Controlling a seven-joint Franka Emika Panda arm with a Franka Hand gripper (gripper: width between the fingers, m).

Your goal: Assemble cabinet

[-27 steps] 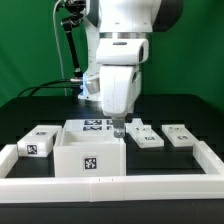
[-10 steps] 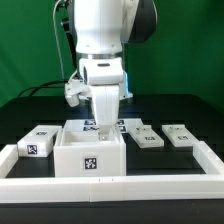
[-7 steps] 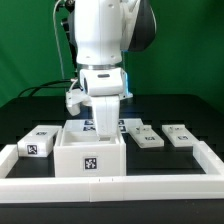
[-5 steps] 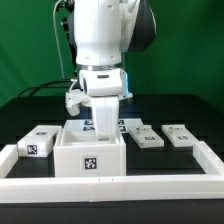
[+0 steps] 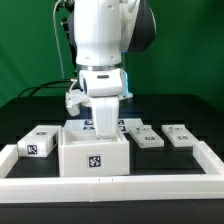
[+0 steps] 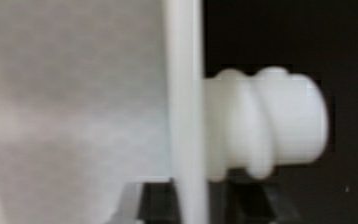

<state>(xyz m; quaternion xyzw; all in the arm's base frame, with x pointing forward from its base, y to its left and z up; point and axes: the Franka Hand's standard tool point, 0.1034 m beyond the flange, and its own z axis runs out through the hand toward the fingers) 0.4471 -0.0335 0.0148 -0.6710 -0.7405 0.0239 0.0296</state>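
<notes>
End effector [image 5: 106, 128] directly over cabinet [image 5: 93, 158] far wall, edge probably between fingers; can't tell if clenched.

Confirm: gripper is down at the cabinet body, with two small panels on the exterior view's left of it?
No: the exterior view shows only one panel on the left of the cabinet body; two panels lie on its right. The gripper is down at the body.

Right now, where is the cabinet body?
In the exterior view the cabinet body is front centre, just behind the border rail, with a small panel on the exterior view's left of it.
</notes>
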